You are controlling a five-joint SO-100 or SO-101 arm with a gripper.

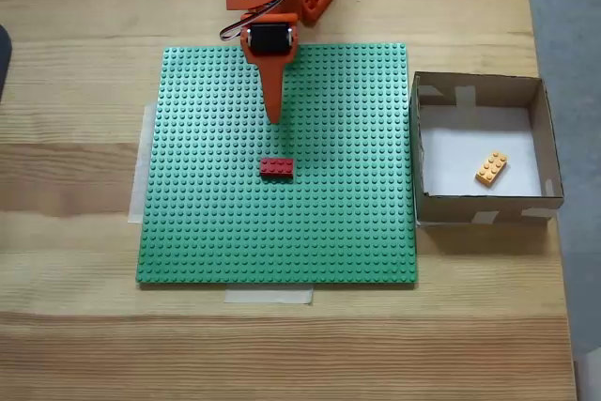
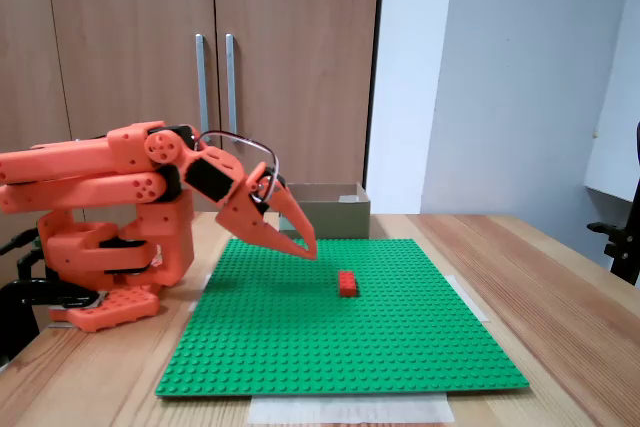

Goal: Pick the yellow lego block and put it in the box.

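A: How is the arm posed?

B: It is folded low over its base, and the gripper (image 2: 305, 245) slopes down, its tip hanging above the green baseplate (image 1: 216, 223), apart from the red brick (image 1: 276, 167).

A: Are the fingers parted?

B: No, they sit together, pinching nothing.

A: Where is the yellow lego block (image 1: 491, 168)?

B: Lying on the white floor of the box (image 1: 479, 206), which stands on the counter (image 1: 75, 345) just beside the baseplate's edge.
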